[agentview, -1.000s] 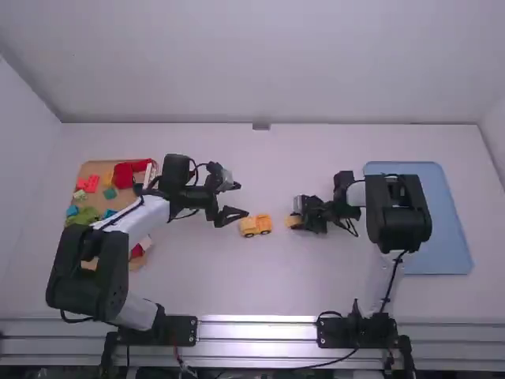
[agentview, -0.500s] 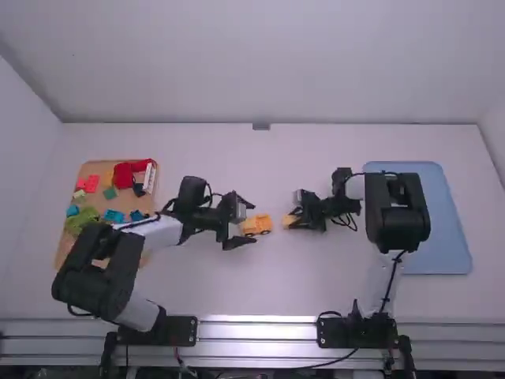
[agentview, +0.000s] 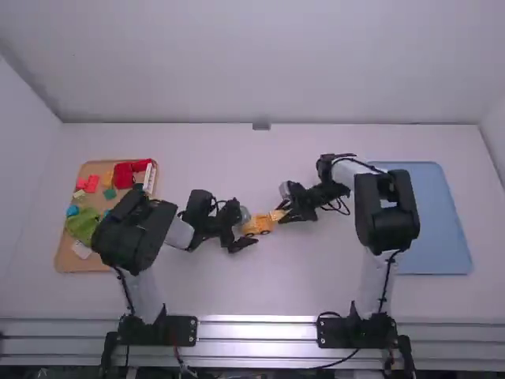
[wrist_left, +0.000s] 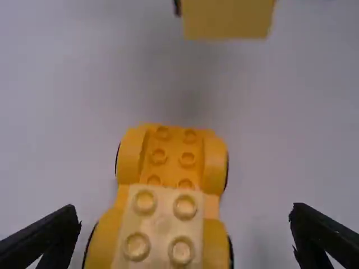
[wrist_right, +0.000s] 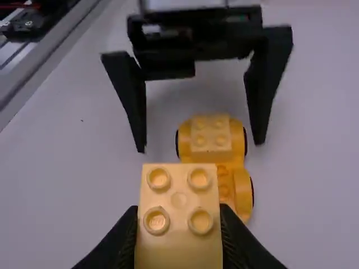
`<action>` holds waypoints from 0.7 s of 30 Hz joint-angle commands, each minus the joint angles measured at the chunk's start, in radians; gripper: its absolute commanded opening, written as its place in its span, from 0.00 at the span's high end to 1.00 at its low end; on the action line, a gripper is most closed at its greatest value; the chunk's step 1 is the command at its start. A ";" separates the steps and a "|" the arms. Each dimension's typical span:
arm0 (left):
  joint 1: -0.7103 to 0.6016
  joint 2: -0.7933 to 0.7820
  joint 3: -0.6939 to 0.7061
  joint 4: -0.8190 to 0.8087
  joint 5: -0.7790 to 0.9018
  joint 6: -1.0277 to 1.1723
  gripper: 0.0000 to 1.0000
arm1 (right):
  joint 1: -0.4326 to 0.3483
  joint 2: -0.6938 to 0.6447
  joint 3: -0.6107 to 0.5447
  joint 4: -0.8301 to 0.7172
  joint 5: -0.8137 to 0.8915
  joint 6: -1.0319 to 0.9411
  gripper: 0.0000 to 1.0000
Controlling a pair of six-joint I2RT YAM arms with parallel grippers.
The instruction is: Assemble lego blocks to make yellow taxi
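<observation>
My left gripper (agentview: 248, 230) stands open around one end of the orange-yellow wheeled car (agentview: 256, 225). In the left wrist view, the car (wrist_left: 171, 159) lies between the wide-apart fingers of the left gripper (wrist_left: 185, 212), touching neither; a pale yellow block with studs covers its near end, while the far end shows bare studs. My right gripper (agentview: 286, 214) is shut on a yellow block (agentview: 278, 215) at the car's right. The right wrist view has that studded block (wrist_right: 179, 224) clamped in the right gripper (wrist_right: 178, 214), with the car (wrist_right: 213, 137) beyond it.
A brown tray (agentview: 83, 264) on the left carries red, green, blue and white pieces, partly under the left arm. On the right, the right arm's elbow overlaps a blue tray (agentview: 442, 229).
The left gripper has come down toward the camera and right, to around the car. My right gripper has moved left with its block, closer to the car. The car looks unmoved.
</observation>
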State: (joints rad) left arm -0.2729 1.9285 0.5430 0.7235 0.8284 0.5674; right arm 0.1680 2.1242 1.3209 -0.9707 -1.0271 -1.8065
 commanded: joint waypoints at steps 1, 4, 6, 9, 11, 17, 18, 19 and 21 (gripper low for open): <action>-0.002 0.030 0.040 -0.016 -0.003 -0.001 0.01 | 0.007 0.002 0.014 -0.001 -0.019 -0.023 0.85; -0.003 0.064 0.075 -0.058 0.040 0.045 0.08 | 0.011 0.002 0.014 0.000 -0.021 -0.022 0.86; -0.003 0.073 0.092 -0.092 0.046 0.082 0.21 | 0.010 0.002 0.013 0.000 -0.025 -0.023 0.87; -0.003 0.073 0.107 -0.139 0.047 0.119 0.33 | 0.011 0.002 0.008 0.004 -0.032 -0.022 0.87; -0.002 0.073 0.114 -0.161 0.049 0.143 0.40 | 0.010 0.002 0.003 0.018 -0.036 -0.016 0.88; -0.013 0.073 0.108 -0.214 0.053 0.253 0.50 | 0.027 0.002 -0.046 0.225 -0.025 0.261 0.92; -0.018 0.073 0.103 -0.219 0.052 0.273 0.50 | 0.040 0.002 -0.054 0.252 -0.015 0.301 0.95; -0.021 0.073 0.101 -0.219 0.048 0.280 0.51 | 0.049 0.000 -0.057 0.260 -0.014 0.316 0.95; -0.023 0.073 0.099 -0.216 0.045 0.279 0.51 | 0.063 -0.003 -0.058 0.259 -0.011 0.317 0.97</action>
State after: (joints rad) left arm -0.2836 1.9896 0.6582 0.5201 0.8944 0.7959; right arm 0.2089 2.1242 1.2716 -0.7094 -1.0348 -1.5665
